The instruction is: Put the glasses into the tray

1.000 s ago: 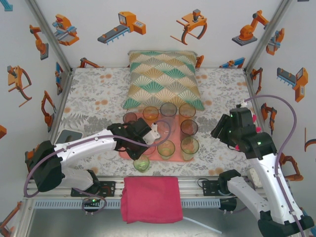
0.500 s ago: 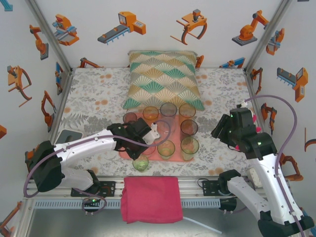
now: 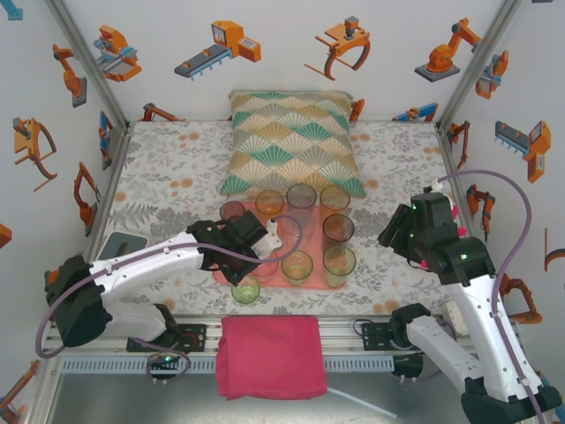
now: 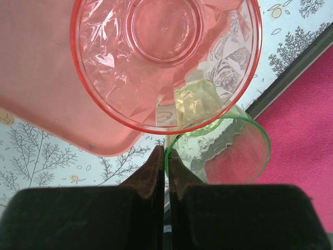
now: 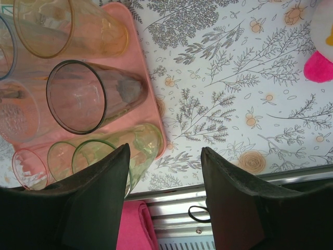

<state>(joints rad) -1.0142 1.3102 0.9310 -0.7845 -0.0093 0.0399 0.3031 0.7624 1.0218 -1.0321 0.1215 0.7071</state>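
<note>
Here, in the left wrist view, the left gripper (image 4: 166,156) has its two dark jaws pressed together at lower centre, pinching the thin rim of a green tumbler (image 4: 229,151). That tumbler fills the lower right of the frame. It is off the salmon-pink tray (image 4: 41,78) and over the leaf-printed tablecloth (image 4: 31,156), just beside the tray's rounded corner. Whether its base rests on the tablecloth cannot be told. A pink tumbler (image 4: 166,57) takes up the upper middle of the frame at that corner of the tray, and its rim overlaps the green one in this view. A magenta cloth (image 4: 307,120) runs down the right edge.

In the overhead view the green tumbler sits just below the tray's lower-left corner, between the tray and the magenta cloth at bottom centre. The rest of the tumblers (image 3: 301,195) stand in rows on the tray at mid-frame. A fan-patterned cushion (image 3: 291,141) lies just above them.

The right gripper (image 5: 165,153) hovers to the right of the tray. Its jaws are spread moderately apart, with the printed tablecloth and the metal frame rail showing between them. In its wrist view the tray occupies the left side, where a smoky grey tumbler (image 5: 78,96) is at centre left and an amber tumbler (image 5: 47,26) at upper left.
</note>
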